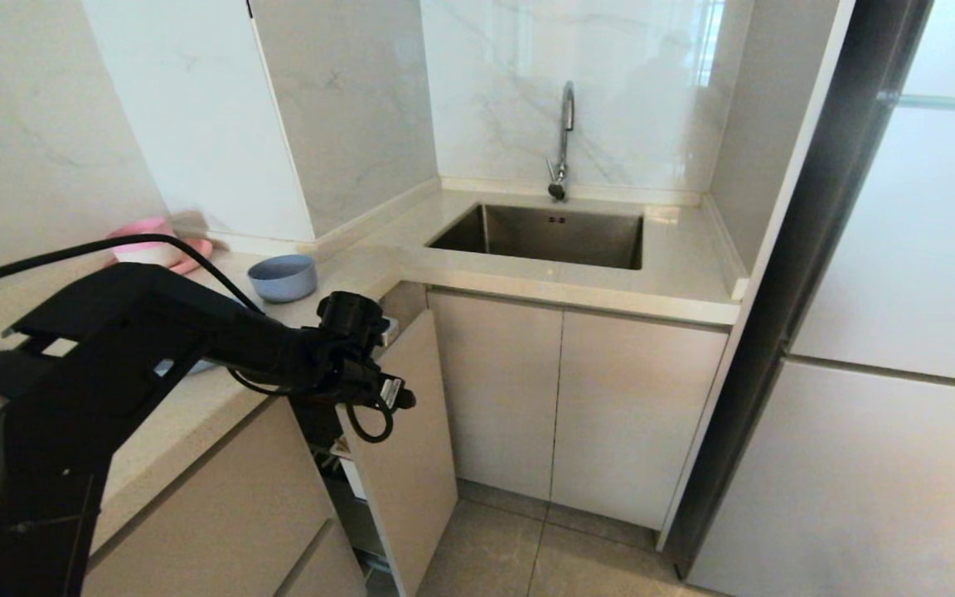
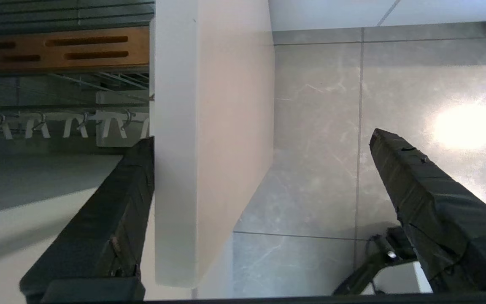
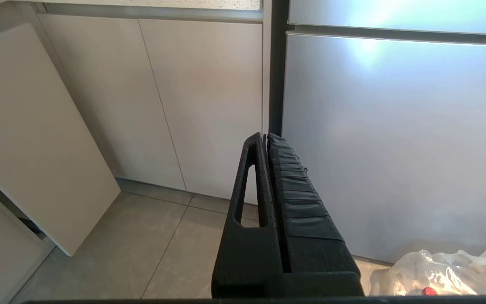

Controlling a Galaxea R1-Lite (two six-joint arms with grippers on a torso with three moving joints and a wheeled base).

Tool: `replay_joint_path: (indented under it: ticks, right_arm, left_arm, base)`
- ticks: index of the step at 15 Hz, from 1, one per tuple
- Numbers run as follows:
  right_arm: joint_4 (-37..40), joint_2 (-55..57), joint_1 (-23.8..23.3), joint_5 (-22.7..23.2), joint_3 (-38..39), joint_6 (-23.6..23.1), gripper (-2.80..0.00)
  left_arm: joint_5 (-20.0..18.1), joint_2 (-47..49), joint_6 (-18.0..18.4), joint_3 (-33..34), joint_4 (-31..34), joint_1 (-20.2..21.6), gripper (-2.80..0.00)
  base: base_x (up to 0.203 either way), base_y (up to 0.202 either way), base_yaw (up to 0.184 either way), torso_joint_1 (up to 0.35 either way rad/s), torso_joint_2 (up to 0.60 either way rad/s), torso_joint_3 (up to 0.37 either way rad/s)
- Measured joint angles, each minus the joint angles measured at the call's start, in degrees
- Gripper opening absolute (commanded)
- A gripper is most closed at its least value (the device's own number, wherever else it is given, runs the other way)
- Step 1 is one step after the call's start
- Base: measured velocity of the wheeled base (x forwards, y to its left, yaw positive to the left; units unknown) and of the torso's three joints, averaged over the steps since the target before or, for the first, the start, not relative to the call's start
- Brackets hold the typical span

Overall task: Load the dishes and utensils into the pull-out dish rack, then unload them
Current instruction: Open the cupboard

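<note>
Bare hooks (image 2: pixel 74 126) in pull-out dish rack (image 2: pixel 63 48)

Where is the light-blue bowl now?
In the head view the light-blue bowl stands on the counter, left of the sink, beside the pink dishes.

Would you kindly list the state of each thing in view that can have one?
pull-out dish rack: pulled partly out, nothing seen in its visible part.
front panel: standing away from the cabinets.
left tool: open, astride the panel's top edge.
right tool: shut, empty.
blue bowl: upright on the counter.
sink: empty, tap off.
</note>
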Motion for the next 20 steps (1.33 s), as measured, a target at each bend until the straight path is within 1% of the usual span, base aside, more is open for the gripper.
replay_joint_path:
  ticks: [2,5,7,15,20]
  right_arm:
    - [0.0,0.0,0.0,0.0,0.0,0.0,-2.80]
    - [0.0,0.0,0.0,0.0,0.0,0.0,-2.80]
    - [0.0,0.0,0.0,0.0,0.0,0.0,-2.80]
    - [0.0,0.0,0.0,0.0,0.0,0.0,-2.80]
    - [0.0,0.0,0.0,0.0,0.0,0.0,-2.80]
  left_arm:
    - [0.3,-0.4,-1.2,0.9,-0.2,-1.9,0.00]
    - [0.2,-1.2,-1.7,1.7,0.0,-4.9,0.00]
    - [0.4,-1.5,-3.0,1.8,0.0,-6.6,0.00]
    - [1.3,-1.8,-3.4,1.3,-0.1,-13.9,0.00]
    - [1.4,-1.3,-3.8,1.1,-0.1,-17.0,0.00]
  base:
    - [0.000,0.000,0.000,0.000,0.00,0.000]
    - [0.000,0.000,0.000,0.000,0.00,0.000]
    - [0.000,0.000,0.000,0.000,0.00,0.000]
    - [0.000,0.000,0.000,0.000,0.00,0.000]
    - [0.000,0.000,0.000,0.000,0.00,0.000]
